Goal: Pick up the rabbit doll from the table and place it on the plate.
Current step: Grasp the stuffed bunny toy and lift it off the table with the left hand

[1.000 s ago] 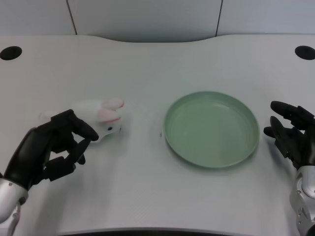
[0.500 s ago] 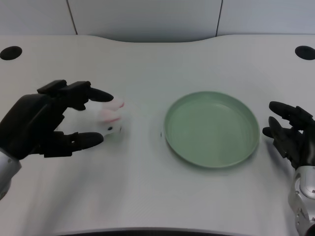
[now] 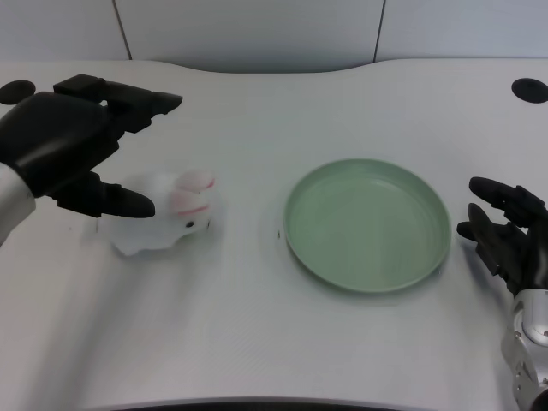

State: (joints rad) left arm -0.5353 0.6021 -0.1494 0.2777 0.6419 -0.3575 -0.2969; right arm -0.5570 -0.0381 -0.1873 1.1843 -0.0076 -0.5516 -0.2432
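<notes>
Rabbit (image 3: 167, 214) lies on table (image 3: 257, 342), left of plate (image 3: 368, 224), well apart from it, pink ears toward plate. Left hand (image 3: 64, 141) above and left of rabbit, fingers spread, holding nothing; lower finger overlaps rabbit's back end, contact unclear.

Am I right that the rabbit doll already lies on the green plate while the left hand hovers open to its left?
Not quite. In the head view the rabbit doll lies on the white table, left of the green plate and apart from it; the plate holds nothing. The rest stands: the left hand is open, holding nothing, at the doll's left.
</notes>
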